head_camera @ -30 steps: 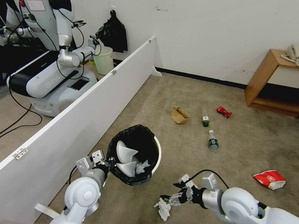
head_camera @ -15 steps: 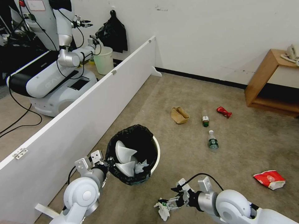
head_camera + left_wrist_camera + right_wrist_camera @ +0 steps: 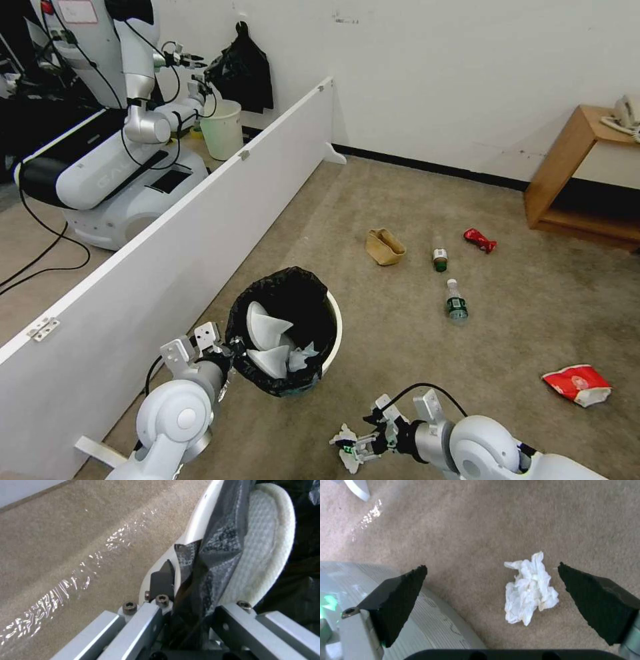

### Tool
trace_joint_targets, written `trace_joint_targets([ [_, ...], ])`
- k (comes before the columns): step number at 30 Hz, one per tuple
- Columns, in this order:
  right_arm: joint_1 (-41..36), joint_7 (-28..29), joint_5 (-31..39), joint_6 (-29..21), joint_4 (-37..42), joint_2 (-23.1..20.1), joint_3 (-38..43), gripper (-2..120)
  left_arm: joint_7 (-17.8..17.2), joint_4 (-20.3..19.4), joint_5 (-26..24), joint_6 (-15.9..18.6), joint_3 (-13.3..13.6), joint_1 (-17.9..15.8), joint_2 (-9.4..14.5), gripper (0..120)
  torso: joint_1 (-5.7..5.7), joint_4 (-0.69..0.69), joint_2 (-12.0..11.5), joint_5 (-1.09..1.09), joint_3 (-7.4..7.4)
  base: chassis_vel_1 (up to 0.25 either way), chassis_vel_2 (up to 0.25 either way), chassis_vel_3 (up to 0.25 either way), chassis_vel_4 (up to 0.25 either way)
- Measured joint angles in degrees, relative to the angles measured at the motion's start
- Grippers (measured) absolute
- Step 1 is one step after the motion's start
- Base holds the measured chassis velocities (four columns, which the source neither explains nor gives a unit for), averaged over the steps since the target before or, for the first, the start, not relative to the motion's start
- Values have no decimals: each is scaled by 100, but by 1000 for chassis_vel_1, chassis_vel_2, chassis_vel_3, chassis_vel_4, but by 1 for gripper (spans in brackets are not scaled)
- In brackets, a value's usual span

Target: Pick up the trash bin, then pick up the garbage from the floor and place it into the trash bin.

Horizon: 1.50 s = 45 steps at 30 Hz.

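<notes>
Right gripper (image 3: 491, 570), jaws spread wide, hangs over crumpled white tissue (image 3: 530, 590), seemingly not touching it.

1. The right gripper (image 3: 348, 451) covers part of the crumpled tissue (image 3: 342, 440) in the head view.
2. The black bag (image 3: 213, 555) hides the left gripper (image 3: 186, 600) inner fingertip.
3. The telephone (image 3: 625, 115) is cut off.

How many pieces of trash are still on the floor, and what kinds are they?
Bottles: 2
Paper bag: 1
Red wrapper: 1
Snack packet: 1
Tissue: 1
Total: 6
</notes>
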Motion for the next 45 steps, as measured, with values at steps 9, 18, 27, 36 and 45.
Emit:
trace_joint_targets([
  [9,-48,-5,-115,32,-263,129,-59,100,17,0,2,-14,12,-3,27,2,0,0,0,0,0,0,0,0,0],
  [18,-43,-22,-184,70,-436,240,-112,100,22,0,1,-18,26,-3,26,2,0,0,0,0,0,0,0,0,0],
  [27,121,-26,-223,138,-666,462,-296,100,23,0,2,-21,-2,4,13,2,0,0,0,0,0,0,0,0,0],
  [36,154,-83,-294,172,-883,562,-359,100,24,0,9,-24,-32,29,-2,2,0,0,0,0,0,0,0,0,0],
  [45,-91,-218,-510,238,-1138,563,-102,100,27,7,54,-24,-17,40,-41,2,0,0,0,0,0,0,0,0,0],
])
